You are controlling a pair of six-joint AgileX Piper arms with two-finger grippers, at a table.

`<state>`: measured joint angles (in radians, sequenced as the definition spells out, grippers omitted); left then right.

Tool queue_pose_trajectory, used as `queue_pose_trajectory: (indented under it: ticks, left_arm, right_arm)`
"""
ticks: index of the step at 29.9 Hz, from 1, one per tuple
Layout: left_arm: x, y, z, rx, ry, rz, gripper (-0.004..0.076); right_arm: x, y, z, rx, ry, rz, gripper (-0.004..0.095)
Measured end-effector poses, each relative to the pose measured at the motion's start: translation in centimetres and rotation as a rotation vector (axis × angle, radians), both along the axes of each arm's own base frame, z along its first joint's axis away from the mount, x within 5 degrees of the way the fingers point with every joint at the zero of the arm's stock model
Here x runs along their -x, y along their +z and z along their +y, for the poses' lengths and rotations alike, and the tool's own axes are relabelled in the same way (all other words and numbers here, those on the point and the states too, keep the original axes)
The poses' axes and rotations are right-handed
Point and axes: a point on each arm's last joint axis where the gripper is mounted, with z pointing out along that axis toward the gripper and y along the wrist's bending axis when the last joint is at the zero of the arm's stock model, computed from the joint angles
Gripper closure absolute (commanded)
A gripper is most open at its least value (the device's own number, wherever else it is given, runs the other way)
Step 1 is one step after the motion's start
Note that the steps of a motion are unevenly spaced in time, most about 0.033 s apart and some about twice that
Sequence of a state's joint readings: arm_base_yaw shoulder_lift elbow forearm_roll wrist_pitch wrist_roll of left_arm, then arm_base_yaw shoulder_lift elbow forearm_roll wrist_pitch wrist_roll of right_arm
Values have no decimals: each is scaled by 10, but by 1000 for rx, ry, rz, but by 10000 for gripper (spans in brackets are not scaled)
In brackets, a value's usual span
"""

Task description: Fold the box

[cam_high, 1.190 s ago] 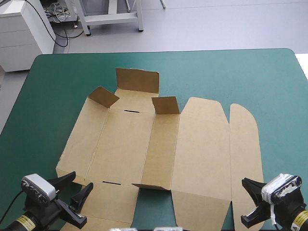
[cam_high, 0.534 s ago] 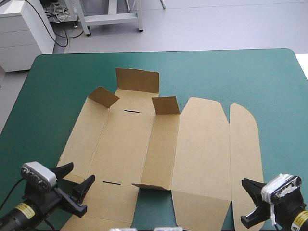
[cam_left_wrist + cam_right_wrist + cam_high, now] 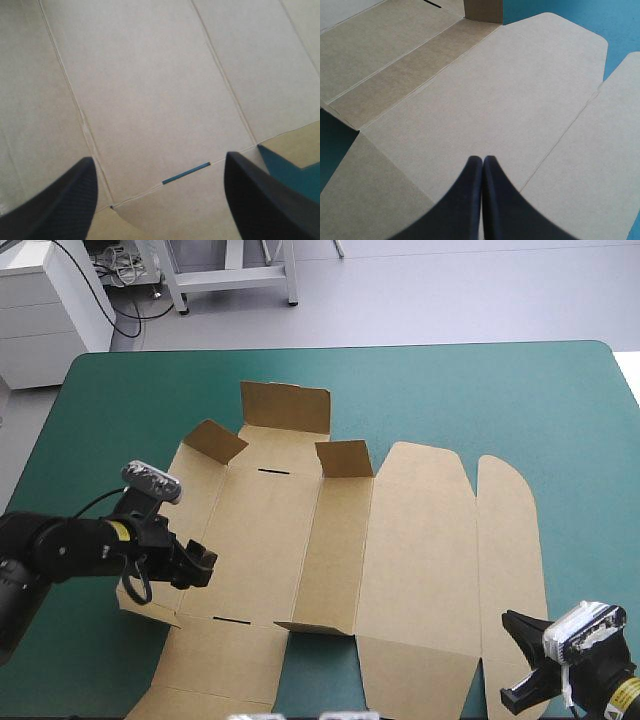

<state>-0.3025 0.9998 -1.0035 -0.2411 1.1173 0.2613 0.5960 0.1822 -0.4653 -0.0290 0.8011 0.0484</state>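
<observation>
The brown box (image 3: 330,540) lies as a cut sheet, mostly flat, on the teal-green table (image 3: 480,390). At its far end three flaps stand raised: a back flap (image 3: 285,406) and two small ones (image 3: 215,440) (image 3: 343,457). My left gripper (image 3: 200,565) hovers open over the sheet's left panels. In the left wrist view its fingers stand wide apart (image 3: 159,160) above the box (image 3: 150,90), near a narrow slot (image 3: 186,173). My right gripper (image 3: 512,662) sits at the near right corner, shut, with its tip (image 3: 482,159) over the box's wide right panel (image 3: 495,90).
Another small flap (image 3: 315,627) stands slightly raised at the sheet's near edge. Bare teal-green cover shows beyond the far flaps and along the table's right side (image 3: 580,460). The sheet's near edge reaches the table's front.
My left arm has swung from the near left corner forward and over the box's left panels, with its fingers still open. The right arm and the sheet have not moved.
</observation>
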Motion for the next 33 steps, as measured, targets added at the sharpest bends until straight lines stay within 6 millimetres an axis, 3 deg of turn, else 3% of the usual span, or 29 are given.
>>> queue_pose_trajectory:
  ticks: [4,9,20,26,33]
  left_arm:
    - [-29,-5,-3,-76,8,101,219]
    - [-59,-15,19,-124,116,191,219]
    - [-71,-22,102,-115,381,230,219]
    - [-85,-41,121,-33,404,296,219]
    - [-110,-72,123,56,351,390,219]
  right_arm:
    - [0,0,0,0,0,0,924]
    - [0,0,0,0,0,0,924]
    - [0,0,0,0,0,0,924]
    - [0,0,0,0,0,0,924]
    - [0,0,0,0,0,0,924]
